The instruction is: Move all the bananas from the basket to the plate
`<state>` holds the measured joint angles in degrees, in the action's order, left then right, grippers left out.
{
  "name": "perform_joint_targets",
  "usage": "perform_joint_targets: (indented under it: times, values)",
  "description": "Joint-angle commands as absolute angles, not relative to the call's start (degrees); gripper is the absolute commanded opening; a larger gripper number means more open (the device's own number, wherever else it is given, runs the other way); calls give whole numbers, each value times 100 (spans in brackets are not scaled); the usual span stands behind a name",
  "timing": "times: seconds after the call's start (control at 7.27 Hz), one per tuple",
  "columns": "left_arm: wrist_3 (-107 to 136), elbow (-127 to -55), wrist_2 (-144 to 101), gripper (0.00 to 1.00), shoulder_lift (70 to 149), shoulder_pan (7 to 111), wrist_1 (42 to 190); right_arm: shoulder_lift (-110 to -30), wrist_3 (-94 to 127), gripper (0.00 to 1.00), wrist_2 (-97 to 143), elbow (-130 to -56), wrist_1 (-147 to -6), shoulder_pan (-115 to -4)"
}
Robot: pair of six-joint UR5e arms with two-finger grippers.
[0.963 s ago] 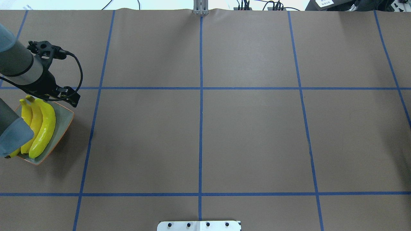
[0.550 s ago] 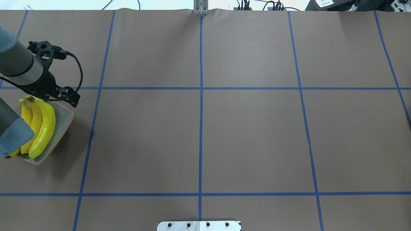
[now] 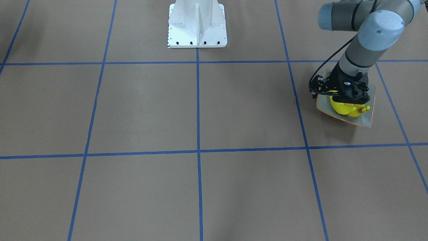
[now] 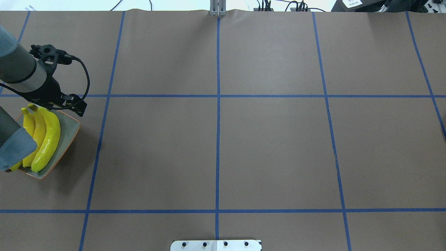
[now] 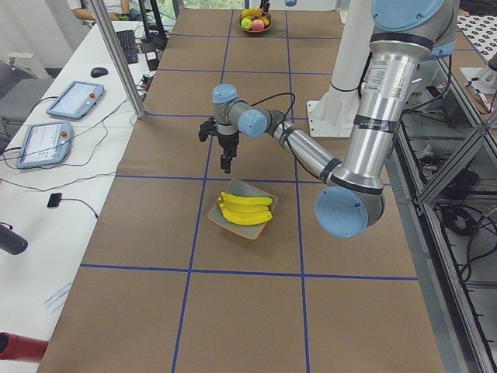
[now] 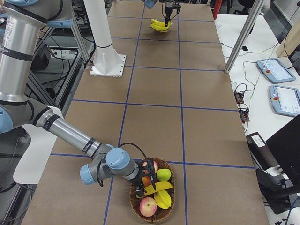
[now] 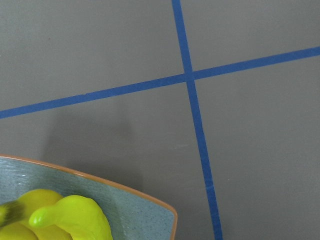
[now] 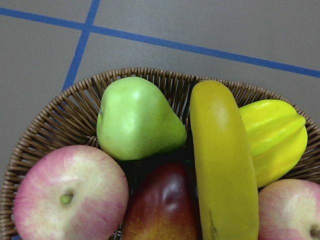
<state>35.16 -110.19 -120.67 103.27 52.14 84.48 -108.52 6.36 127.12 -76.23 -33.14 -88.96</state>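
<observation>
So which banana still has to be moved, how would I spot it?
Look in the wicker basket at the end of the table opposite the plate. The banana lies between a green pear and a ribbed star fruit; it alone is long, smooth and evenly yellow.

grey tubes [image 5: 386, 85], blue joints [image 5: 349, 211], black left claw [image 5: 226, 165]

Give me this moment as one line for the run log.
plate: three bananas on it | basket: one banana inside | left gripper: above plate's far edge | right gripper: over basket banana
</observation>
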Motion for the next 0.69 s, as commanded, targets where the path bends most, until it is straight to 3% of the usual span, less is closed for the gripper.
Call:
perform_joint_targets:
  times: [0.0, 0.55]
  values:
    - [3507, -11004, -12067, 99, 10327, 5212, 8446, -10828, 492, 100, 12674, -7428, -3296, -8991]
    - [3516, -11013, -12059, 99, 10327, 5212, 8446, -10407, 850, 100, 12463, -7164, -3313, -8991]
